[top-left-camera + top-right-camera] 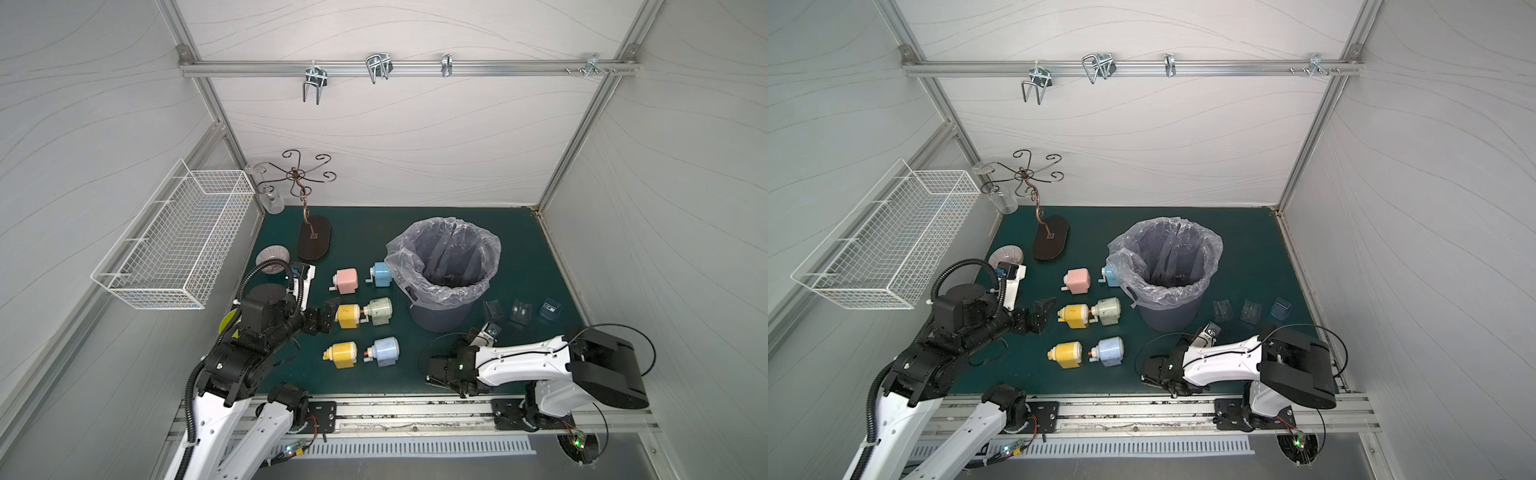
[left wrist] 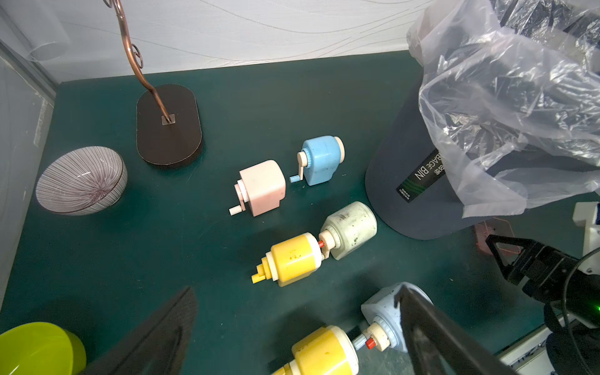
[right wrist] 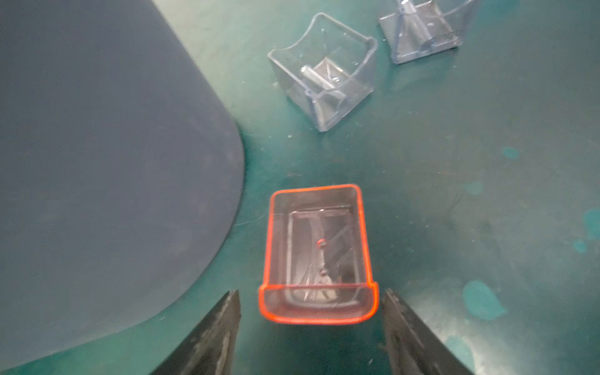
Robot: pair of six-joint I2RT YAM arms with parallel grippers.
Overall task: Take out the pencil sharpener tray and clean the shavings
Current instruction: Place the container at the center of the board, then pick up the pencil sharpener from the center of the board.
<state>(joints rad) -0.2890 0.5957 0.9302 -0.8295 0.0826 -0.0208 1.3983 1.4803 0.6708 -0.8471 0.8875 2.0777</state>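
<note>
Down on the green bench [image 3: 454, 194]: red-rimmed tray [image 3: 318, 256], open side up, just beside the base of the grey bin [image 3: 113, 162]. Flanked by the right hand [image 3: 311, 292], fingers parted wider than the tray, touching neither side, holding nothing. Beyond it two clear trays [image 3: 324, 71] [image 3: 422, 32], apart; bare bench on the side away from the bin. On the bin's label [image 2: 422, 175], only "BAGE BIN" readable. Left hand [image 1: 328, 316] fully spread, empty, held high above the bench.
</note>
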